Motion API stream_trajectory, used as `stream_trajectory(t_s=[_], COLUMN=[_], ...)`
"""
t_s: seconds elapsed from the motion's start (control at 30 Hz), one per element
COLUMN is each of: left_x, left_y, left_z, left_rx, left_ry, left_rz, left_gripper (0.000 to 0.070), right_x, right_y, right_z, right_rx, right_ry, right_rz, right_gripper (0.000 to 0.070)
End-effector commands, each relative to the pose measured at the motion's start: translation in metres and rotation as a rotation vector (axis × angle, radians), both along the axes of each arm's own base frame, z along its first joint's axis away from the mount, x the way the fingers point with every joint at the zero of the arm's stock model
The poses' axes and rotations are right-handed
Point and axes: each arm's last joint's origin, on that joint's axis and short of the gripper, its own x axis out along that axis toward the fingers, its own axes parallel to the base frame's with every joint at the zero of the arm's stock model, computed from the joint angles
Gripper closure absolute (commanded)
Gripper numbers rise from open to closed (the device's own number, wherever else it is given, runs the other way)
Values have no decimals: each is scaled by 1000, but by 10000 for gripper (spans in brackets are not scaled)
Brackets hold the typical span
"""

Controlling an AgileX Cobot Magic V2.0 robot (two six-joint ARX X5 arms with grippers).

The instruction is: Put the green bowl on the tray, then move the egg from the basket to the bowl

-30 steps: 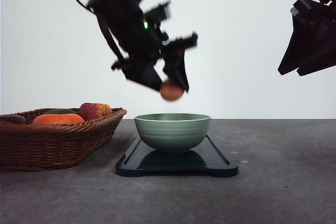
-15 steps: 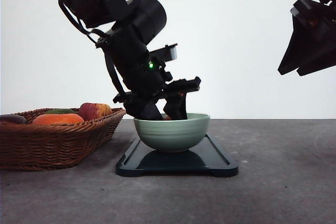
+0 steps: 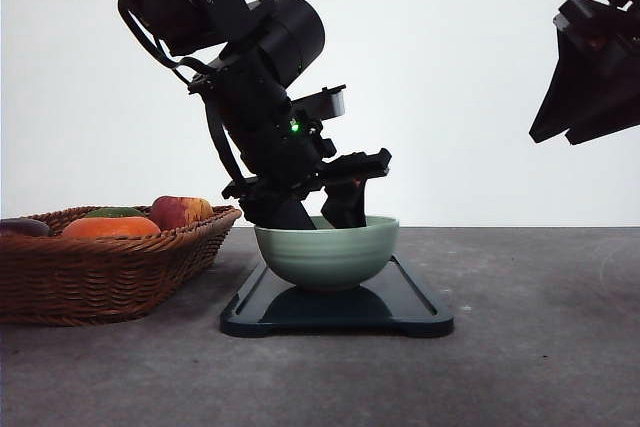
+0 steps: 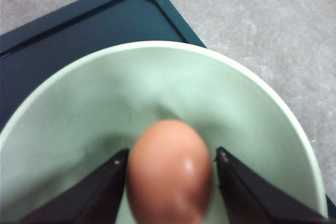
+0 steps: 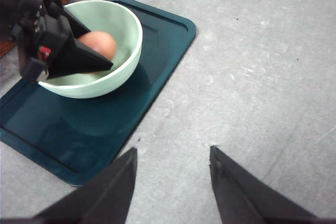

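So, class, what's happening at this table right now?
The left gripper is lowered inside the green bowl, with the egg between its fingers. The bowl sits on the tray. The basket of fruit stands off to the side, and the right gripper hangs open above the table.

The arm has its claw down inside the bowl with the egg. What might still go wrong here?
1. The egg sits between the fingers of the left gripper inside the green bowl; how far it is from the bottom is unclear, so a release could drop it and crack it.
2. The fingers are close to the bowl's wall; lifting out carelessly might nudge the bowl across the tray.
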Motion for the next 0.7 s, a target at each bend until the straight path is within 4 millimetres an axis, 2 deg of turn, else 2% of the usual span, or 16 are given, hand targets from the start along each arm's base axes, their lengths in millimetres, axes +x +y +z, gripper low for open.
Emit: stream_trajectory(t_s=[0.0, 0.07, 0.2, 0.33, 0.47, 0.67], left_x=[1, 1, 0, 1, 5, 12], left_y=[-7, -8, -7, -6, -7, -10], left_z=[-2, -2, -2, 4, 21, 58], left_rx=[2, 2, 6, 27, 50, 45], left_ry=[-7, -7, 3, 41, 72, 61], left_rz=[-18, -19, -16, -7, -2, 0], left_gripper=[337, 319, 221, 223, 227, 229], right_x=[2, 2, 2, 2, 2, 2], right_y=[1, 1, 1, 1, 1, 1], right_z=[3, 3, 3, 3, 3, 3], right_rx=[-4, -4, -4, -4, -4, -4], right_ry=[-18, -18, -18, -18, -18, -17], right_rz=[7, 7, 7, 7, 7, 7], right_gripper=[433, 433, 433, 433, 433, 433])
